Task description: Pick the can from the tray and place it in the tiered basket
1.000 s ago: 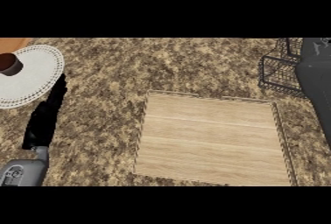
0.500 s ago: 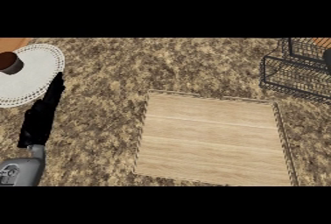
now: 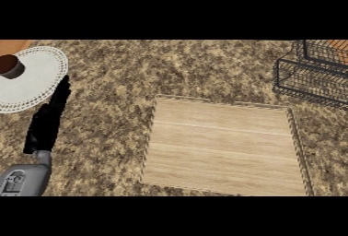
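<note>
We see a speckled brown granite tabletop (image 3: pixel 204 69) with a pale wooden tray (image 3: pixel 224 147) lying flat at the centre and lower right of the frame; its surface shows only bare wood grain. At the upper left sits a white lace-edged plate (image 3: pixel 31 80) carrying a small dark brown cup-like object (image 3: pixel 10 66) near its left rim. Our left hand (image 3: pixel 49 117) shows at the left side, fingers straight and relaxed, pointing up toward the plate's edge, gripping nothing. The black wire tiered basket (image 3: pixel 309 76) stands at the upper right corner, and something orange (image 3: pixel 336 45) shows inside its upper tier; whether this is the can we cannot tell.
</note>
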You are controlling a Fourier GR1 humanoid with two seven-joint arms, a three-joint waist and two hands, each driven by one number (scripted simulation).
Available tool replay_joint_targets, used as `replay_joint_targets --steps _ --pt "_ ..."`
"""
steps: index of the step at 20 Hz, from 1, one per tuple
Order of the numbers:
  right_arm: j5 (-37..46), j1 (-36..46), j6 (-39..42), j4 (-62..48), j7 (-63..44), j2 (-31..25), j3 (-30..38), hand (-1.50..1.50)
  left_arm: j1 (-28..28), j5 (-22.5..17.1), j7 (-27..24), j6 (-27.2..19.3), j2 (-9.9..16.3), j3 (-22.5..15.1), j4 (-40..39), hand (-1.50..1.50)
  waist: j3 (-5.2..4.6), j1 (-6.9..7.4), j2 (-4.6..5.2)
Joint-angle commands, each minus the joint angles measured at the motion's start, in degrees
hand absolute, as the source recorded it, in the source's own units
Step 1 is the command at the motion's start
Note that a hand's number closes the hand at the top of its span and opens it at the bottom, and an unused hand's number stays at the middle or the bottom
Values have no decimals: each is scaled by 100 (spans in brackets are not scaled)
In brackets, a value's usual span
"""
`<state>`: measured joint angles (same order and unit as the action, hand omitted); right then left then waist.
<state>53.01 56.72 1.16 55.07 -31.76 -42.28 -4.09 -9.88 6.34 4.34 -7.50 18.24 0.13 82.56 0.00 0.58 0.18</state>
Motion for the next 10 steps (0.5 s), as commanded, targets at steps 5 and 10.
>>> replay_joint_targets --steps 5,10 --pt "-382 -231 -138 -885 1333 -123 608 150 89 29 -389 78 -97 131 -359 0 0 -9 5" --pt "-678 -421 13 -1117 1603 -5 920 150 28 98 274 160 33 130 357 0 3 -5 -13"
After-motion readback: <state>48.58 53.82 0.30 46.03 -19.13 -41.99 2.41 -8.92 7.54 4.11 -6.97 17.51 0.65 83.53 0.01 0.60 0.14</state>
